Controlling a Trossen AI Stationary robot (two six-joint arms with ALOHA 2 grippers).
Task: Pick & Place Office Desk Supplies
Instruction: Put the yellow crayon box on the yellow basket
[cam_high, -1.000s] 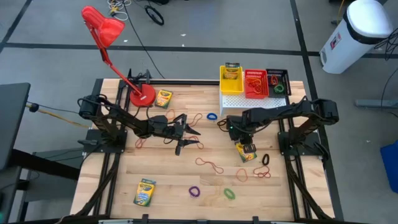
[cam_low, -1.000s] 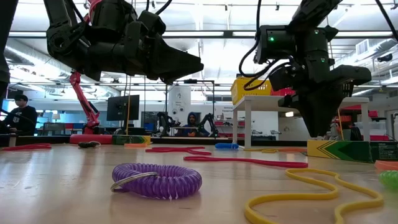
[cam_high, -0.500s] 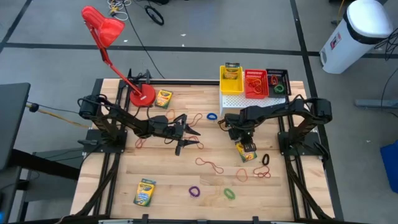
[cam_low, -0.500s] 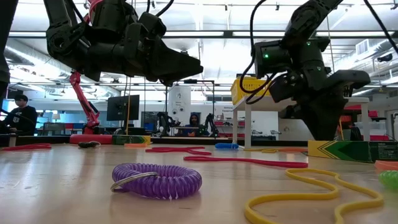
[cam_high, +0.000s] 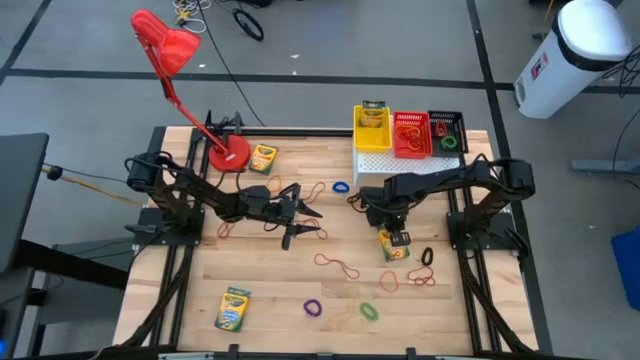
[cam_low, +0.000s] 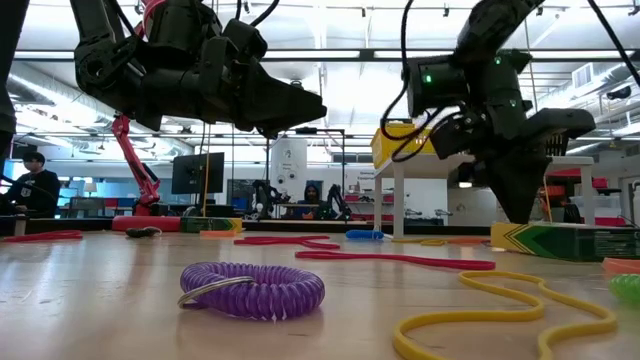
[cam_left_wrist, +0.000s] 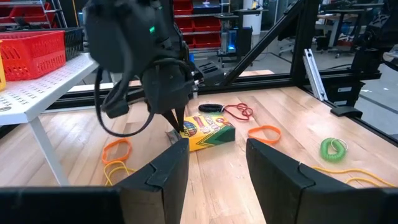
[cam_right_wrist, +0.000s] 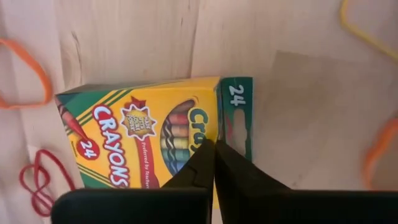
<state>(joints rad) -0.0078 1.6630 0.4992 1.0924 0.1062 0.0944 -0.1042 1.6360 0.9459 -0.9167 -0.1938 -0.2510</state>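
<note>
The right claw (cam_right_wrist: 214, 163) is pressed shut, pinching the edge of the crayon box (cam_right_wrist: 149, 134) on the table's right (cam_high: 260, 290). Lifting it seems next. The left claw (cam_high: 300, 222) is held open mid-table.

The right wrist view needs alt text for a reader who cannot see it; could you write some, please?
The right gripper, fingers shut together, points down at a yellow crayon box lying flat on the wooden table. Orange and red rubber bands lie beside the box.
</note>
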